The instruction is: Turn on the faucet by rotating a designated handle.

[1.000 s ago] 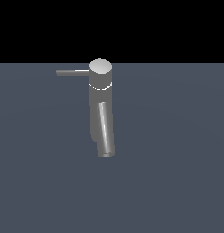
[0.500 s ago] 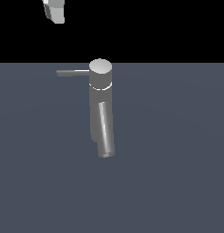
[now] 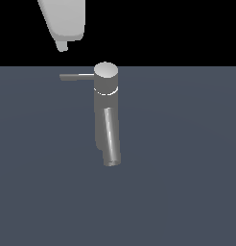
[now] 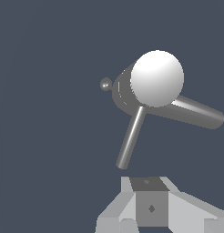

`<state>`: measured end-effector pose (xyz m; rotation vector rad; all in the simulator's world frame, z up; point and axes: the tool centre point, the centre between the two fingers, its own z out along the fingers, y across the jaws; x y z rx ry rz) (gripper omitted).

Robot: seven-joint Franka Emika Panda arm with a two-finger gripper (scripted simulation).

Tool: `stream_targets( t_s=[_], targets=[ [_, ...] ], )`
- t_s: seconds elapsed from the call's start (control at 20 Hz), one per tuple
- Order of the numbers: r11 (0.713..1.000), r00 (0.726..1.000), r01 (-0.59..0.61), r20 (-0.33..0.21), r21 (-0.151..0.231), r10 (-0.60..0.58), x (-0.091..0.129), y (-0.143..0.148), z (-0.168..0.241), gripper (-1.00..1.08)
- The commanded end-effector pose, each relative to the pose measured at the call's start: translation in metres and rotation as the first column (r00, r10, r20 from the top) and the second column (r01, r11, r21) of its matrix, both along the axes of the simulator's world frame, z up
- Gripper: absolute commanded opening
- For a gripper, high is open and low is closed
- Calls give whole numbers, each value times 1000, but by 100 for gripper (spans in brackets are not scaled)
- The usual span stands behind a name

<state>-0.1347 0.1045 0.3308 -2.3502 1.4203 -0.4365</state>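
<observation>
The faucet (image 3: 106,103) stands upright in the middle of the exterior view, a grey cylinder with a pale round cap, and its thick spout (image 3: 111,141) slants down toward the camera. The handle (image 3: 76,77), a thin grey rod, sticks out level from the cap toward the exterior view's left. My white gripper (image 3: 67,43) hangs above and behind the handle's free end, touching nothing. In the wrist view the cap (image 4: 157,78), the handle (image 4: 131,139) and the spout (image 4: 196,113) lie ahead of the gripper's body (image 4: 151,208). Its two finger bases stand on either side of a grey block, with no open gap between them.
A flat dark blue-grey floor (image 3: 187,192) surrounds the faucet. A small grey knob (image 4: 106,84) sits beside the faucet body in the wrist view.
The gripper has come down into the exterior view from the top left and now hangs lower and nearer the handle. The faucet and handle have not moved.
</observation>
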Motion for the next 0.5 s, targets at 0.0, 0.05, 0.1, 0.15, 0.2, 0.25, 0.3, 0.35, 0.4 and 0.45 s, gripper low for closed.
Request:
stream_targets(
  t_s=[0.0,0.05,0.1,0.15,0.2,0.25,0.3,0.35,0.4,0.45],
  targets=[
    [999,999,50,15,20,-50,10,4,-7,-100],
    [997,997,69,20,28,-70,15,5,-10,-100],
    [995,996,89,25,36,-90,19,6,-12,-100],
    [993,994,108,30,44,-109,23,7,-15,-100],
    [991,991,126,35,52,-128,28,8,-17,-100],
    [988,989,143,39,59,-146,32,9,-19,-100],
    [985,986,159,43,67,-162,36,10,-21,-100],
    [982,983,175,47,73,-178,40,11,-23,-100],
    [979,980,189,50,80,-193,43,11,-25,-100],
    [975,977,203,53,86,-208,47,12,-27,-100]
  ],
)
